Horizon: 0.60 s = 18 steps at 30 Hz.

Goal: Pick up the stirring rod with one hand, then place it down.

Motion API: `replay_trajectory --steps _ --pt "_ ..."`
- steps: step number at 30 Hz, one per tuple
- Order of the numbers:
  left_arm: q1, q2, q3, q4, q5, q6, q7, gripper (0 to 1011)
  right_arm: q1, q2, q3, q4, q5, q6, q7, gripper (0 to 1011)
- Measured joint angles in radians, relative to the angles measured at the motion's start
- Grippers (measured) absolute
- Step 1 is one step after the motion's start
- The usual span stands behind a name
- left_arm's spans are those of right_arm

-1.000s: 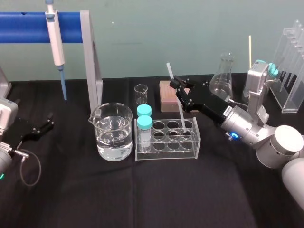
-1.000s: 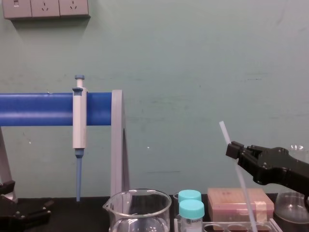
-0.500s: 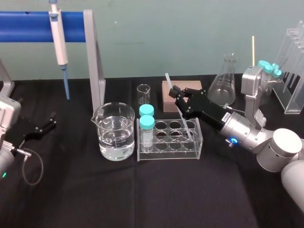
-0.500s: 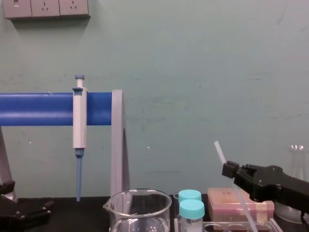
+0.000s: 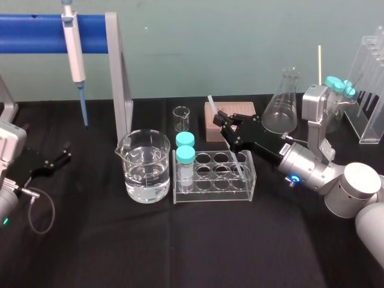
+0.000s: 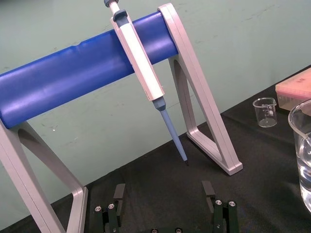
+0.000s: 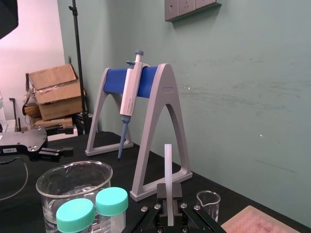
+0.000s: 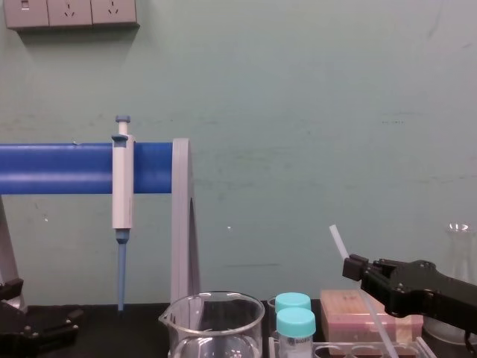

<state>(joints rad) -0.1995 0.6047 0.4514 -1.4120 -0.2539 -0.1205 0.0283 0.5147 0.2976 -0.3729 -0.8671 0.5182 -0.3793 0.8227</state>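
**Right gripper clamping rod over the rack**

Right gripper (image 5: 223, 122) is clamping the stirring rod (image 5: 212, 103) between its fingers, hovering above the back of the test tube rack (image 5: 211, 191). Rod is leaning, top end pointing back and left, lower end dipping into a right-side rack well. Left gripper (image 5: 58, 157) is sitting low at the left of the table (image 5: 180, 240), fingers spread apart, holding nothing.

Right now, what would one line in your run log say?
right hand: shut on stirring rod | rod: tilted, lower end in tube rack | left hand: open, parked far left
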Motion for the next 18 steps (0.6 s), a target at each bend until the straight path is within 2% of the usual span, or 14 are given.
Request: replay_trajectory --steps 11,14,15,18 --pt "0.0 0.0 0.0 0.0 0.0 0.0 0.0 1000 0.0 0.0 0.001 0.0 0.001 -0.001 0.0 58" --pt "0.0 0.0 0.0 0.0 0.0 0.0 0.0 1000 0.0 0.0 0.001 0.0 0.001 -0.001 0.0 120" --pt "0.0 0.0 0.0 0.0 0.0 0.0 0.0 1000 0.0 0.0 0.001 0.0 0.002 -0.002 0.0 173" --pt "0.0 0.0 0.0 0.0 0.0 0.0 0.0 1000 0.0 0.0 0.002 0.0 0.002 -0.002 0.001 251"
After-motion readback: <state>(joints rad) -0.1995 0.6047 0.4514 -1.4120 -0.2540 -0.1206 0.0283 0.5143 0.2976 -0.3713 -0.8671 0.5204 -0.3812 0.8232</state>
